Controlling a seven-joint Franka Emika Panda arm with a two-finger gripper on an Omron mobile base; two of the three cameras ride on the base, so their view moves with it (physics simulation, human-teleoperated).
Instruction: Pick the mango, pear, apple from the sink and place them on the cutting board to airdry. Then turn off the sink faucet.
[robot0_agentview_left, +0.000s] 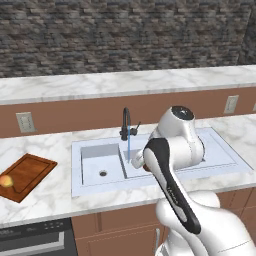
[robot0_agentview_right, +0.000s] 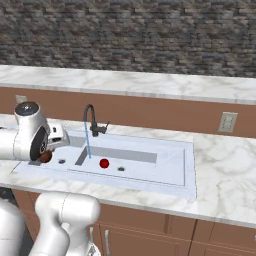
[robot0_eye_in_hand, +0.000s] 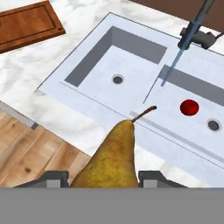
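Observation:
My gripper (robot0_eye_in_hand: 103, 179) is shut on the brown pear (robot0_eye_in_hand: 114, 157), which hangs stem-forward above the sink's front rim; in the right base view the pear (robot0_agentview_right: 45, 156) shows under the hand at the left. The red apple (robot0_eye_in_hand: 189, 107) (robot0_agentview_right: 104, 163) lies in the right basin of the white sink (robot0_agentview_left: 150, 182) near its drain. On the near left corner of the wooden cutting board (robot0_agentview_left: 27, 175) (robot0_eye_in_hand: 26, 24), left of the sink, rests the mango (robot0_agentview_left: 6, 181). Water streams from the black faucet (robot0_agentview_left: 125, 122) (robot0_agentview_right: 91, 120) (robot0_eye_in_hand: 194, 30).
Marble counter surrounds the sink, with a raised ledge and stone wall behind. Wall outlets (robot0_agentview_left: 25, 121) (robot0_agentview_right: 228, 122) sit on the backsplash. A dark appliance (robot0_agentview_left: 35, 240) stands below the counter at the left. Wooden floor (robot0_eye_in_hand: 26, 148) lies in front of the counter.

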